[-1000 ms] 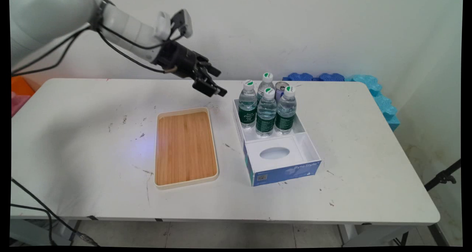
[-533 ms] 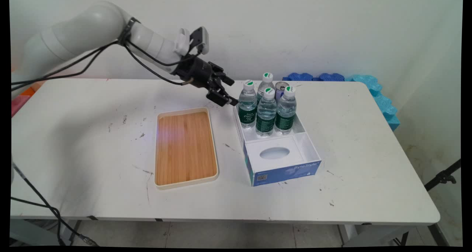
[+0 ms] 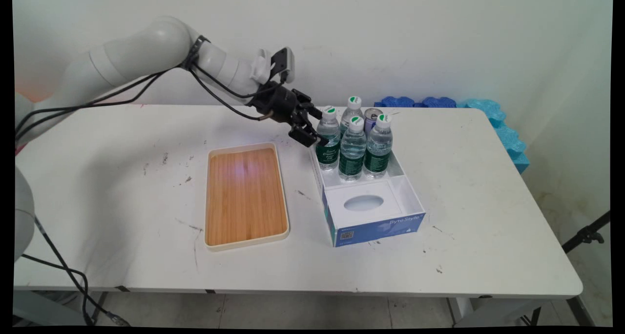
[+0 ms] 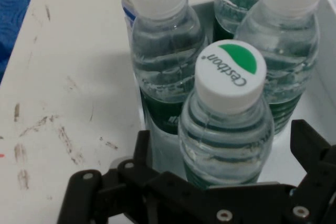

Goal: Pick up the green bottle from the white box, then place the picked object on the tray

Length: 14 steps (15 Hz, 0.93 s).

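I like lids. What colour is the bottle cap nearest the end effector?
The bottle cap is white with a green patch, seen best in the hand view.

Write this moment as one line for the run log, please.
gripper: open, around nearest water bottle | bottle: upright in white box with three other bottles | wooden tray: beside box

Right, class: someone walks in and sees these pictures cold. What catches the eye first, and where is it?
The black pincer reaching from the left, open around the nearest water bottle. That bottle stands with three more and a can in the far end of an open white and blue box, right of centre on the white table. A wooden tray lies to the box's left.
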Motion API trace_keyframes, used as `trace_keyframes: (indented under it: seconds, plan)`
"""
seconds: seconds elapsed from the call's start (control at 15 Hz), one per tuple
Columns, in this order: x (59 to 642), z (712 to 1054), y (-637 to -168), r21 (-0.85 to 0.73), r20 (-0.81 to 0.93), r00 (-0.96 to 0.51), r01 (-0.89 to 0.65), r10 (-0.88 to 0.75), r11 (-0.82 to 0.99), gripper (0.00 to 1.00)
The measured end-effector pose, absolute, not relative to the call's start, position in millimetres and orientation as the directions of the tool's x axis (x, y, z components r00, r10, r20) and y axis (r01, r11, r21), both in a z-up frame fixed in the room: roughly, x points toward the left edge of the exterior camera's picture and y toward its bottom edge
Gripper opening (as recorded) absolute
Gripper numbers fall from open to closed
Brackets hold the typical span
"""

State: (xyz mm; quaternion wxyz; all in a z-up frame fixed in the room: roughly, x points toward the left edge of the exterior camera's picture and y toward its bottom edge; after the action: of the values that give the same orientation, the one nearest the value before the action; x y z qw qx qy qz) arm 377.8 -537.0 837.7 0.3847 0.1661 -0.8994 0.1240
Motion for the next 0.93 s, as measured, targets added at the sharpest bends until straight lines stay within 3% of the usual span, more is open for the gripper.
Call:
trace_keyframes:
  seconds: [0.33, 0.4, 0.93]
  plan:
    - [373.3, 828.6, -545.2, -0.097, 0.732, -0.653, -0.385, -0.196, 0.918, 1.0]
    - [372.8, 828.0, -545.8, -0.096, 0.733, -0.651, -0.384, -0.195, 0.918, 0.0]
    - [379.2, 834.7, -539.2, -0.094, 0.748, -0.64, -0.363, -0.175, 0.927, 0.0]
